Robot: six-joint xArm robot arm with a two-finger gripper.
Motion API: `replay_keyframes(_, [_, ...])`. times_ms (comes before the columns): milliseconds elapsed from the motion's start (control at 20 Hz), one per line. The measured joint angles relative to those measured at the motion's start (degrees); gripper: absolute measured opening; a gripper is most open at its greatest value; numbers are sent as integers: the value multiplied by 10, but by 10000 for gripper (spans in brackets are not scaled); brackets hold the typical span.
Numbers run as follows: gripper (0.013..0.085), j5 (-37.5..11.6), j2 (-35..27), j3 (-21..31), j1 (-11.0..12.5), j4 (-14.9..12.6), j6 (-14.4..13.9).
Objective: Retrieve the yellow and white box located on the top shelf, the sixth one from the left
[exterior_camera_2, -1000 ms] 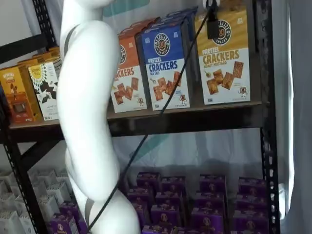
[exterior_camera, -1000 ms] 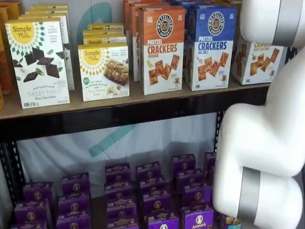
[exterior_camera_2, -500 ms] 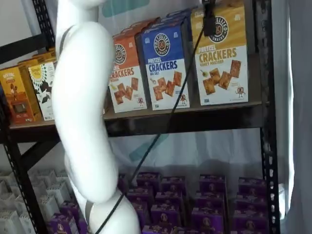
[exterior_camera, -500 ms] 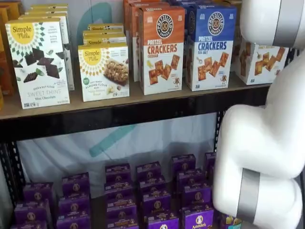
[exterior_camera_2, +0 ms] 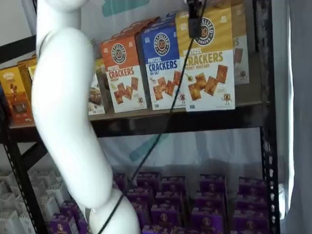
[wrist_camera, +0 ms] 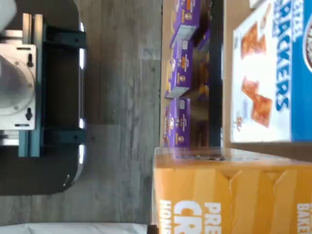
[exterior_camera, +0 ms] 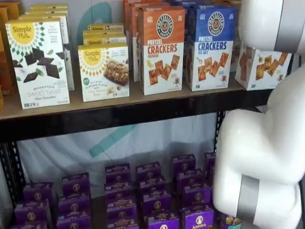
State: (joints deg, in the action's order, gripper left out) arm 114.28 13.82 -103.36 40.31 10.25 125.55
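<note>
The yellow and white box (exterior_camera_2: 207,63) hangs out past the front rail of the top shelf (exterior_camera_2: 146,126), tilted a little, its bottom edge in front of the rail. One black finger of my gripper (exterior_camera_2: 194,27) lies on the box's yellow upper face, with the cable beside it; the other finger is hidden behind the box. In a shelf view only the box's white lower part (exterior_camera: 261,69) shows, beside my white arm. In the wrist view its yellow top (wrist_camera: 229,195) is very close.
The blue-and-white crackers box (exterior_camera_2: 163,63) and orange-and-white one (exterior_camera_2: 122,73) stand just left of it. Another yellow box (exterior_camera_2: 239,44) stands behind. Purple boxes (exterior_camera: 152,195) fill the lower level. A black upright (exterior_camera_2: 265,97) is at the right. My white arm (exterior_camera_2: 68,122) crosses the front.
The yellow and white box has come forward off the shelf and moved left with the gripper. The arm has swung left too.
</note>
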Motion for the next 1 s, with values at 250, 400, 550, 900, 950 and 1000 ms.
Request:
replay_keyframes(250, [610, 9, 42, 41, -12, -2, -12])
replay_keyframes(400, [610, 15, 71, 67, -22, 2, -24])
replay_keyframes(550, [610, 22, 89, 84, -30, 1, -33])
replay_keyframes(900, [610, 35, 132, 127, -53, -3, -55])
replay_keyframes(950, [610, 34, 139, 133, -54, -2, -56])
replay_keyframes(1000, [610, 34, 145, 138, -55, -2, -58])
